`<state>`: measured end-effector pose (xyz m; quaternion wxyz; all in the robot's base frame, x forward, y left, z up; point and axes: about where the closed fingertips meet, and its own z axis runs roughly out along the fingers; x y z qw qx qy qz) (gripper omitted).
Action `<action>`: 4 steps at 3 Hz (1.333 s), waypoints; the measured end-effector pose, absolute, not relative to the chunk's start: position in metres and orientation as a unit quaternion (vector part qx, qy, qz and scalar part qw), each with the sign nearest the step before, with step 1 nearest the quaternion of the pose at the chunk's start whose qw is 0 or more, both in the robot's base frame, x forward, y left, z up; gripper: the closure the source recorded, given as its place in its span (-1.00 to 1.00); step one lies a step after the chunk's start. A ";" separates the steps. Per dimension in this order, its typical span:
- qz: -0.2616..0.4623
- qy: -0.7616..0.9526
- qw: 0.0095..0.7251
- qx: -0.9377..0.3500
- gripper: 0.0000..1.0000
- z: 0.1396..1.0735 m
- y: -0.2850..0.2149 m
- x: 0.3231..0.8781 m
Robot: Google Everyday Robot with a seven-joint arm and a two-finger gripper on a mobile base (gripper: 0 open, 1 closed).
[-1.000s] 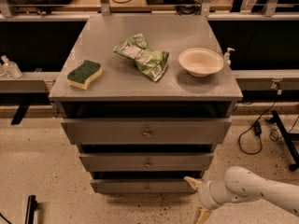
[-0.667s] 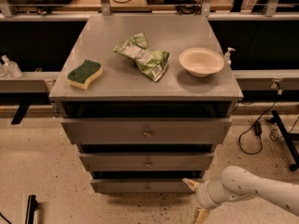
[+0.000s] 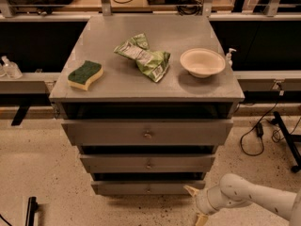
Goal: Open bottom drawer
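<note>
The bottom drawer [image 3: 141,188] is the slim grey front at the foot of the cabinet, with a small round knob [image 3: 148,189] at its centre. It stands out a little from the cabinet body. My gripper [image 3: 195,205] is low at the drawer's right end, just in front of its right corner, with the pale arm [image 3: 254,199] coming in from the right. Its two tan fingers [image 3: 190,190] are spread apart and hold nothing. The gripper is right of the knob and not touching it.
Above are the middle drawer [image 3: 148,163] and the wide top drawer [image 3: 147,133]. On the cabinet top lie a green sponge [image 3: 85,74], a green chip bag [image 3: 143,57] and a pale bowl [image 3: 202,62]. Cables [image 3: 256,135] trail on the floor at right. A black object [image 3: 31,210] stands at bottom left.
The gripper and arm have crept slightly left and down, closer to the bottom drawer's right end. The drawers have not moved.
</note>
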<state>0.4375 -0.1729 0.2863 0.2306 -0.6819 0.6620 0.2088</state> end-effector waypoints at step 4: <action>0.197 0.679 0.263 -0.657 -1.00 0.229 -0.188 0.509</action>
